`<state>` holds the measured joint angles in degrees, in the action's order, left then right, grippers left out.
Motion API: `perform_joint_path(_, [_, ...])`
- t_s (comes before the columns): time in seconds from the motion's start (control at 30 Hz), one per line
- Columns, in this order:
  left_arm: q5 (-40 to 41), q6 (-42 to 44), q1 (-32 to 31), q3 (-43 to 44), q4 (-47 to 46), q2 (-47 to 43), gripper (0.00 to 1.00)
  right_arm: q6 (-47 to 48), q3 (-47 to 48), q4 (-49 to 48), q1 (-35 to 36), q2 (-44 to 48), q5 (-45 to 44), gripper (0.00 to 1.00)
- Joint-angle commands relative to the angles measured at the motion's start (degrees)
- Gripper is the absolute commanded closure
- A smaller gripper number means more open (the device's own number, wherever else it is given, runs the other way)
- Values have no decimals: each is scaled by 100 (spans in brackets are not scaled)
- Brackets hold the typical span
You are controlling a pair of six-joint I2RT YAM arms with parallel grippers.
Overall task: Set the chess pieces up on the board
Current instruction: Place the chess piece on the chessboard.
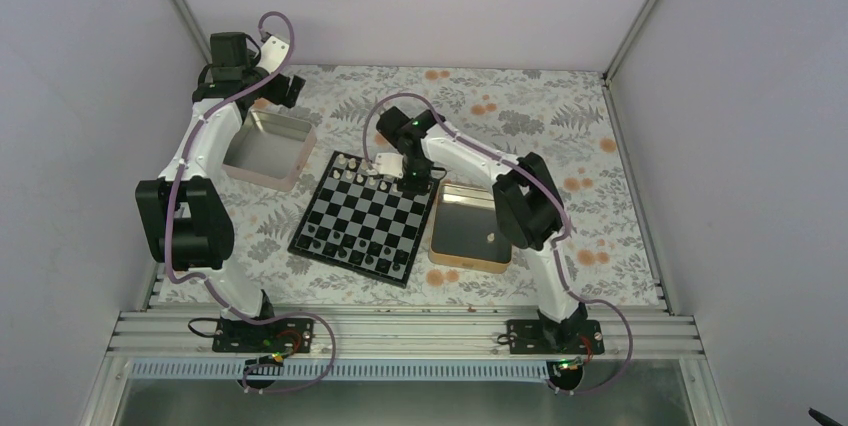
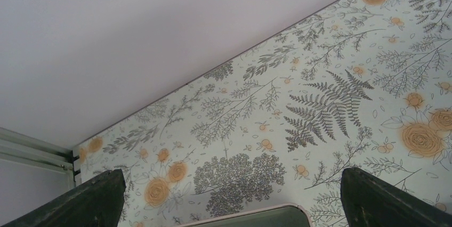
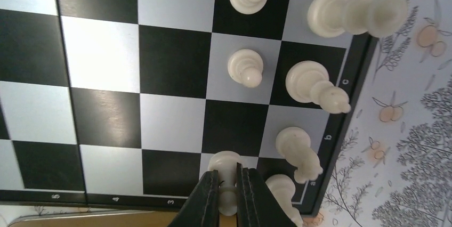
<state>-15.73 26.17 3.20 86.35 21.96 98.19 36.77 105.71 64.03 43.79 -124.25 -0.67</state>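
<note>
The board point(image 1: 365, 216) lies mid-table, and in the right wrist view point(image 3: 106, 78) its black and pale squares fill the frame. My right gripper point(image 1: 397, 172) hangs over its far right corner. In the right wrist view it point(image 3: 228, 176) is shut on a cream pawn point(image 3: 225, 161), whose base is at a pale square near the corner. Other cream pieces stand beside it: a knight point(image 3: 298, 152), a bishop point(image 3: 314, 86) and two pawns point(image 3: 245, 67). My left gripper point(image 1: 285, 86) is open and empty at the far left, its dark fingers point(image 2: 90, 200) wide apart.
Small dark chessmen point(image 1: 350, 246) line the board's near edge. A gold square tin point(image 1: 470, 228) sits right of the board with one cream piece point(image 1: 491, 237) inside. A pinkish silver tin point(image 1: 268, 151) sits left of it; its rim point(image 2: 250, 216) shows below my left gripper.
</note>
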Motion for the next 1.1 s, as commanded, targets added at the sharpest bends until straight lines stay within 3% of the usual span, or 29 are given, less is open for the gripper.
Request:
perform_joint_path(0.0, [-134, 11, -13, 62, -23, -60, 0, 154, 145, -104, 7, -189, 114, 93])
perform_joint_path(0.6, [-151, 18, -13, 32, -22, -63, 0, 163, 164, -326, 7, -444, 71, 91])
perform_joint_path(0.9, [-184, 28, -10, 31, -6, -72, 0, 124, 195, -306, 6, -300, 68, 79])
perform_joint_path(1.07, [-173, 28, -13, 36, -6, -114, 0, 66, 266, -189, 6, -24, 77, 78])
